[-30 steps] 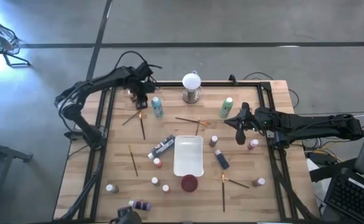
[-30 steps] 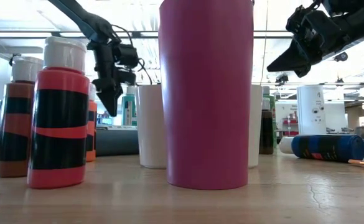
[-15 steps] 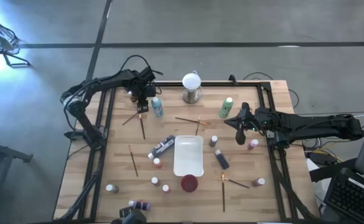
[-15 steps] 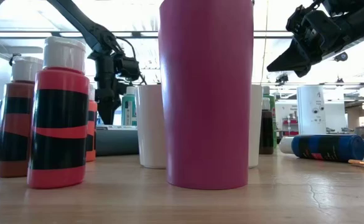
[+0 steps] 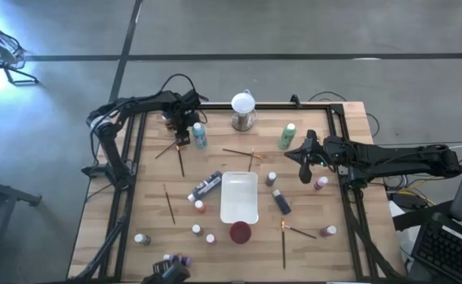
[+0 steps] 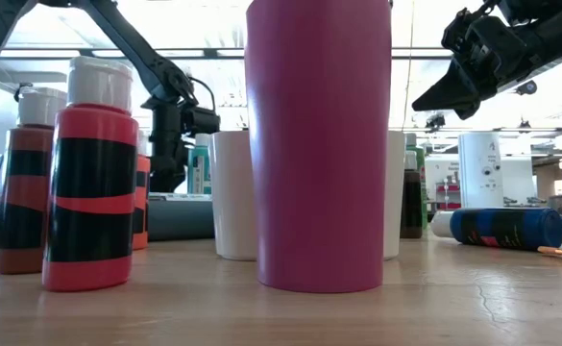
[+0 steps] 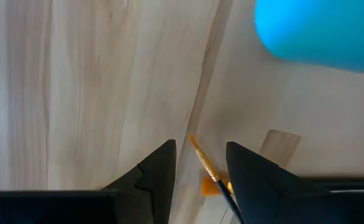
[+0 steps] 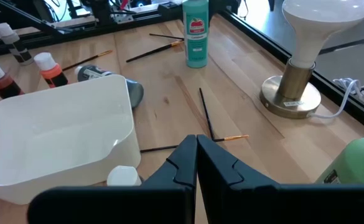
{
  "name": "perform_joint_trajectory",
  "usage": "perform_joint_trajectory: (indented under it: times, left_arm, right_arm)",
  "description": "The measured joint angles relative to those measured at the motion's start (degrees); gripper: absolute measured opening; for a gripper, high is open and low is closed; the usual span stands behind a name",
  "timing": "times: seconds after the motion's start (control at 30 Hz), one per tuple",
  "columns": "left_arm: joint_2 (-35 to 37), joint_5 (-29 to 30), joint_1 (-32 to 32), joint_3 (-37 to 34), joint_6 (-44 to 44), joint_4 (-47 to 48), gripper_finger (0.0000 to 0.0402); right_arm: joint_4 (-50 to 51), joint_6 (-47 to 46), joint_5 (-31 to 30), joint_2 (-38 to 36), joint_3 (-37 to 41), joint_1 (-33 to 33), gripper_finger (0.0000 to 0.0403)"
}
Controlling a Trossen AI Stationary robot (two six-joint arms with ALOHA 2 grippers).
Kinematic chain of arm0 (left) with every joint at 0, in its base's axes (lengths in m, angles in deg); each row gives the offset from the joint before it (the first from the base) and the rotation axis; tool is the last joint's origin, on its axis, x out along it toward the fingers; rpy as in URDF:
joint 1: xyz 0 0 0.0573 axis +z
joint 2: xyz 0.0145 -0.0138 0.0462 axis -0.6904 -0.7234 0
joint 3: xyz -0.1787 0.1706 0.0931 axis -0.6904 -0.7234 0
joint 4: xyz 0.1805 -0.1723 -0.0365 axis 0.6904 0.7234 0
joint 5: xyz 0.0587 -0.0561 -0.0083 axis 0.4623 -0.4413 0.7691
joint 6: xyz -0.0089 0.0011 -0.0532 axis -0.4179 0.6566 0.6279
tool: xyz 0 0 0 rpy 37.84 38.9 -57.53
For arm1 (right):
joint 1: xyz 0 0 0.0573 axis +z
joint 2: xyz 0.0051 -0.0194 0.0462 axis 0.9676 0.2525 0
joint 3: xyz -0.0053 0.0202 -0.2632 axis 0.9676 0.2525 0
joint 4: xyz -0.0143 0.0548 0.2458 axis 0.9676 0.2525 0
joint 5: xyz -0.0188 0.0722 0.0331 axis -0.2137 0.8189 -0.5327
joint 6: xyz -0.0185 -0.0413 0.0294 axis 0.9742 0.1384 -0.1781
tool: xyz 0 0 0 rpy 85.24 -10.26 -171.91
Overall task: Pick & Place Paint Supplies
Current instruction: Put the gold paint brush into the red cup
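My left gripper [image 5: 181,142] is open and points down at the far left of the table, beside an upright teal bottle [image 5: 200,136]. In the left wrist view its two fingers stand on either side of a thin brush's orange-tipped end [image 7: 198,151], which lies on the wood, and I see no touch. My left gripper [image 7: 200,146] has the teal bottle [image 7: 318,31] just right of it. My right gripper [image 5: 305,175] is shut and empty, held above the table right of the white tray [image 5: 239,197]. Small white-capped bottles and brushes lie scattered over the table.
A white globe lamp [image 5: 243,110] stands at the far middle, with a green bottle [image 5: 287,136] to its right. The dark red cup [image 5: 240,232] stands near the tray's front. A dark blue bottle [image 5: 281,202] lies right of the tray. Black frame rails run along the table's sides.
My left gripper has gone down and a little toward the table's near edge, down to the brush beside the teal bottle.
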Motion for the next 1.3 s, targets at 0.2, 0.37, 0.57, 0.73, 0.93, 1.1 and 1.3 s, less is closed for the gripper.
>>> perform_joint_trajectory:
  times: [0.2,0.37,0.57,0.73,0.93,1.1,1.3]
  left_arm:
    - [-1.1,0.1,0.1,0.0,1.1,0.0,0.0147]
    - [-2.3,0.1,0.1,0.0,1.5,-0.3,0.0146]
    - [-3.3,0.1,0.1,0.0,2.6,-1.7,0.0145]
    - [-3.7,0.2,0.1,0.1,3.7,-1.8,0.0132]
    - [-3.7,0.6,0.2,0.1,4.0,-2.1,0.0073]
    - [-3.7,0.6,0.2,0.1,4.2,-2.1,0.0012]
    - [-3.5,0.4,0.3,0.1,5.2,-1.6,0.0005]
  right_arm:
    - [0.0,0.0,0.0,0.0,0.0,0.0,0.0008]
    - [0.0,0.1,0.0,0.0,0.0,0.0,0.0008]
    - [0.0,0.2,0.0,0.0,0.0,0.0,0.0008]
    - [0.1,0.2,0.0,0.0,0.0,0.0,0.0008]
    - [0.0,0.5,0.0,0.0,0.0,0.0,0.0008]
    - [0.1,0.6,0.0,0.0,0.0,0.0,0.0008]
    - [0.0,0.6,0.0,0.0,0.0,0.0,0.0008]
